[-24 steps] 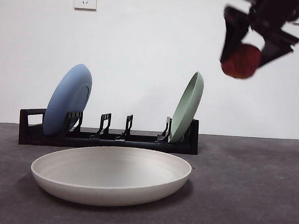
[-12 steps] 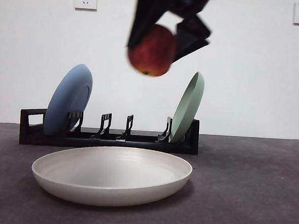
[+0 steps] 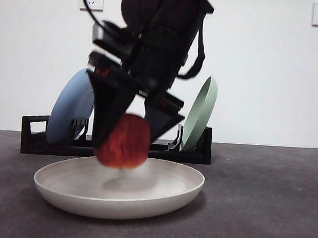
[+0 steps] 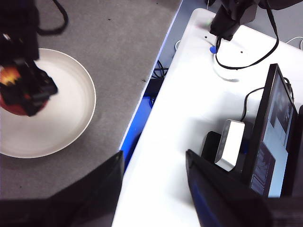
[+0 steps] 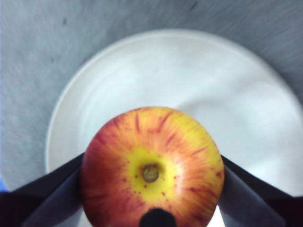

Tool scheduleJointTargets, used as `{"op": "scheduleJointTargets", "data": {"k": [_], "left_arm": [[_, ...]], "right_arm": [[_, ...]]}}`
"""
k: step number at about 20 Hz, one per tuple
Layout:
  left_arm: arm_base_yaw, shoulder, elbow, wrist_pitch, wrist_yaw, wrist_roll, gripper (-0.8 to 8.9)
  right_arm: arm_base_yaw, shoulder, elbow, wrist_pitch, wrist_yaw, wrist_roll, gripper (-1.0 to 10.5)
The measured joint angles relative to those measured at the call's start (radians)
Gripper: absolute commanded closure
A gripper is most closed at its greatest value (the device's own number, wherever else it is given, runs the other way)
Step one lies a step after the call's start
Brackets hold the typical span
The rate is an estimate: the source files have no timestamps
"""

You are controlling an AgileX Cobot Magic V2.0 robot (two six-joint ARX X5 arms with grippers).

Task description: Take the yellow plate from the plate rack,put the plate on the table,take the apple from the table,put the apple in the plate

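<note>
the yellow plate [image 3: 118, 185] is already out of the plate rack [image 3: 114, 143] and lies flat on the counter [image 3: 261, 211], just in front of the rack, so the first half of the job looks done. the rack holds a blue plate [image 3: 70, 105] at one end and a pale green plate [image 3: 199, 113] at the other, both leaning in their slots.

the apple [image 3: 122, 140] is off the counter too. the right hand [image 3: 127, 129] has its two black jaws closed on the apple's sides, and the right wrist view shows the fruit [image 5: 151, 169] stem end up, directly over the plate's pale basin [image 5: 189, 85]. from the front the apple hangs low over the middle of the plate, its underside at about rim height; whether it touches the plate floor cannot be told.

the left hand [image 4: 151, 189] waits well off to the side, its jaws apart and holding nothing.

what seems left is little: set the apple on the plate, let go and lift clear.
</note>
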Motion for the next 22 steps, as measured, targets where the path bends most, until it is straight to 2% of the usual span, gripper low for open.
{"op": "scheduleJointTargets", "data": {"k": [3, 9, 10, 11, 13, 14, 22], "left_arm": [[0.0, 0.0, 0.0, 0.0, 0.0, 0.001, 5.93], [0.0, 0.0, 0.0, 0.006, 0.0, 0.001, 5.93], [0.0, 0.0, 0.0, 0.007, 0.0, 0.001, 5.93], [0.0, 0.0, 0.0, 0.007, 0.0, 0.001, 5.93], [0.0, 0.0, 0.0, 0.007, 0.0, 0.001, 5.93], [0.0, 0.0, 0.0, 0.008, 0.0, 0.001, 5.93], [0.0, 0.0, 0.0, 0.008, 0.0, 0.001, 5.93]], "right_arm": [[0.018, 0.0, -0.066, 0.055, 0.032, 0.008, 9.6], [0.019, -0.003, -0.127, 0.154, 0.038, 0.03, 9.6], [0.019, -0.004, -0.128, 0.156, 0.038, 0.032, 9.2], [0.019, -0.004, -0.129, 0.158, 0.038, 0.035, 8.3], [0.019, -0.004, -0.129, 0.161, 0.038, 0.049, 5.0], [0.02, -0.004, -0.129, 0.161, 0.038, 0.055, 4.2], [0.02, -0.056, -0.136, 0.12, 0.043, 0.07, 4.1]]}}
